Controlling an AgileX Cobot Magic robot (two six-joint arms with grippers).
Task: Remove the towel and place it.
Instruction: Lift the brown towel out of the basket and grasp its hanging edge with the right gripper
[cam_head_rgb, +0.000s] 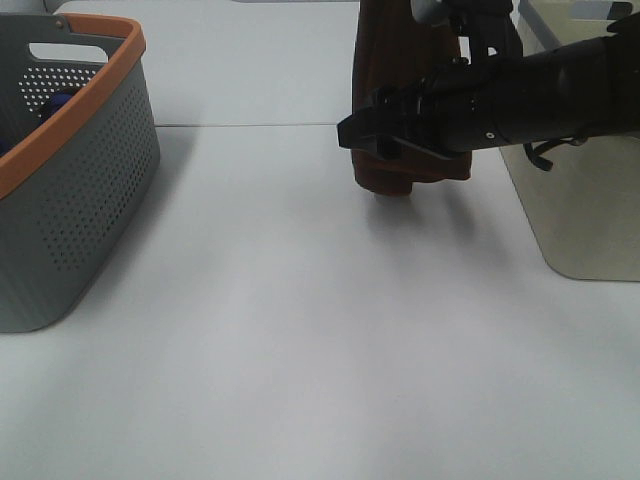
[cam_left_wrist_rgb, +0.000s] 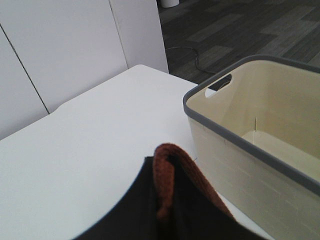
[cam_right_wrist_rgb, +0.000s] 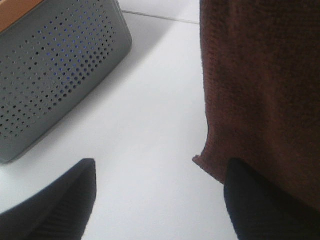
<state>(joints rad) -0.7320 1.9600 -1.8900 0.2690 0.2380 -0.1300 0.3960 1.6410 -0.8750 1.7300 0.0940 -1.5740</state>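
Progress: the towel (cam_head_rgb: 390, 50) is up in the air, out of both baskets and hanging full length over the table (cam_head_rgb: 300, 350). Judged from that, the removing part is done. Placing is not done, and nothing in view marks where it should go.

Position: the towel hangs at the far side of the table, between the grey basket (cam_head_rgb: 90, 200) with the orange rim and the cream basket (cam_head_rgb: 580, 230), much nearer the cream one. Its lower hem looks just clear of the tabletop, with a soft shadow beneath. Contact cannot be ruled out from the high camera.

Left gripper (cam_left_wrist_rgb: 165, 190): jaws pressed together on a fold of the towel. The left wrist view shows a reddish-brown loop pushed up between the dark fingers, with the cream basket just beside. This arm seems to carry the whole weight from the top edge.

Right gripper (cam_head_rgb: 360, 128): reaches in from the right, across the front of the hanging cloth at about mid-height. Jaws spread wide and holding nothing. In the right wrist view the towel's lower corner sits close against one finger (cam_right_wrist_rgb: 270, 205); the other finger is well apart, with bare table between them. Whether the cloth lies inside the gap or just beyond the fingertips, I cannot tell.

Likely left to do: carry the towel to its spot, lower it, let go
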